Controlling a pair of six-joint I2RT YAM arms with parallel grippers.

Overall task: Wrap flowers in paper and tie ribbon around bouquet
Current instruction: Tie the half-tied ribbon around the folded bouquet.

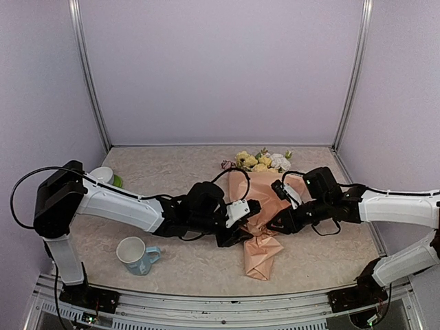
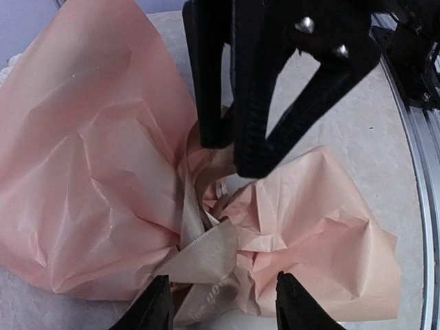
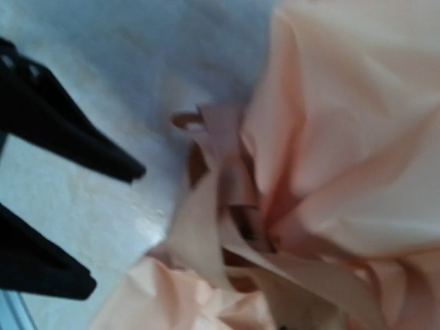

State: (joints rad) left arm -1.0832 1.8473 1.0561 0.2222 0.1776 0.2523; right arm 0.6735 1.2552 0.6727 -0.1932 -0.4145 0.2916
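The bouquet lies mid-table with its flowers (image 1: 261,161) at the far end and peach paper (image 1: 260,258) wrapped around the stems. A tan ribbon (image 2: 206,258) is bunched at the pinched neck of the paper (image 2: 89,172). My left gripper (image 2: 223,306) hovers over that ribbon, open, its fingers either side and nothing gripped. Opposite it, my right gripper (image 2: 232,155) points down at the neck with its fingers slightly apart and empty. From above, the left gripper (image 1: 246,232) and right gripper (image 1: 273,225) flank the neck. The blurred right wrist view shows the ribbon (image 3: 199,234), while its own fingers sit at the left of the frame.
A white and pale blue mug (image 1: 137,254) stands at the front left. A white and green object (image 1: 104,175) sits behind the left arm. Metal frame posts (image 1: 354,75) and lilac walls close in the table (image 1: 172,165).
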